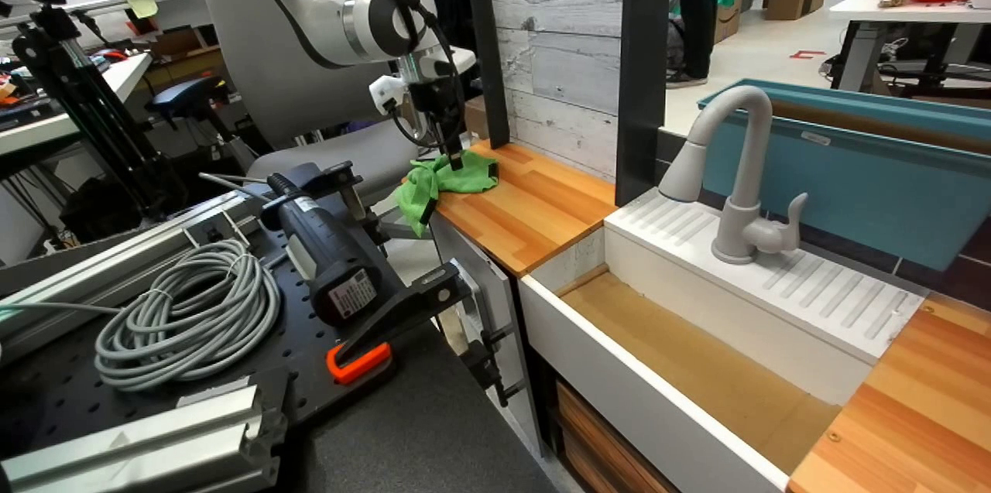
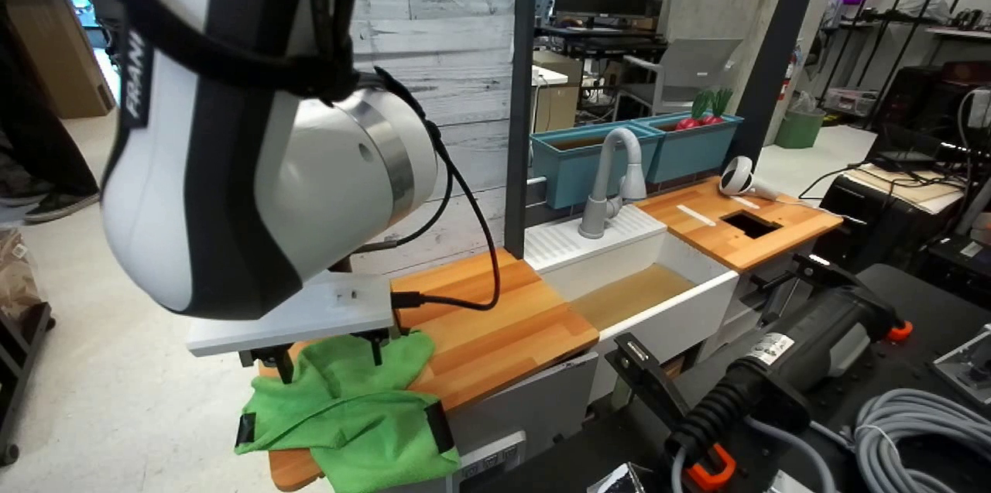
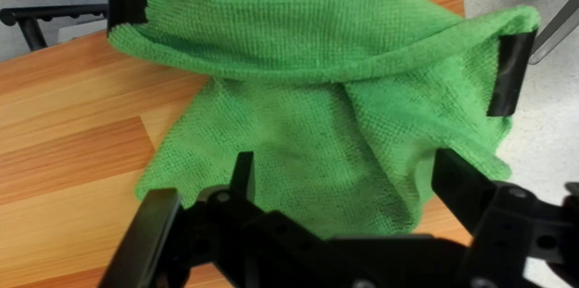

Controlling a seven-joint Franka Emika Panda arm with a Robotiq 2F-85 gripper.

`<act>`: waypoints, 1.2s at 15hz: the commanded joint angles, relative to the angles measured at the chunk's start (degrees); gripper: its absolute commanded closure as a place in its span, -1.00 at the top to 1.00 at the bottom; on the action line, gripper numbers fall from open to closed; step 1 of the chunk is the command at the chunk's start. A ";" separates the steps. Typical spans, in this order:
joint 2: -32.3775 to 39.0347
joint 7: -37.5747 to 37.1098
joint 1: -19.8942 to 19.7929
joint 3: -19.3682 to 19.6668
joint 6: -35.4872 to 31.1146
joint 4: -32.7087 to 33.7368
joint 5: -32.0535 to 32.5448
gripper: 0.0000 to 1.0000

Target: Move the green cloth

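Observation:
The green cloth lies crumpled on the end of the wooden countertop, with part of it hanging over the edge. It also shows in an exterior view and in the wrist view, with black tape strips at its edges and a raised fold across it. My gripper is open, its two fingers wide apart directly over the cloth, with nothing held between them. In an exterior view the gripper points down at the cloth. Whether the fingertips touch the cloth I cannot tell.
A white sink with a grey faucet adjoins the countertop. A whitewashed plank panel and dark post stand behind. A black tool and coiled grey cable lie on the nearby bench. A grey chair stands behind the arm.

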State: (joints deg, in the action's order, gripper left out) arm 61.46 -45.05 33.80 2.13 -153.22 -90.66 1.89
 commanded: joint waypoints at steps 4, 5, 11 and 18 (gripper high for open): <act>6.14 1.15 0.45 0.56 -1.23 6.75 0.00 1.00; 6.66 1.29 0.35 0.53 -1.11 7.27 -0.08 1.00; 6.55 2.30 -1.34 0.44 -1.48 6.60 -0.55 1.00; 5.97 1.13 -5.55 1.46 -3.07 3.36 -1.61 1.00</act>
State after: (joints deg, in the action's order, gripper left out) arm 66.78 -44.09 30.00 2.73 -153.31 -85.38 1.56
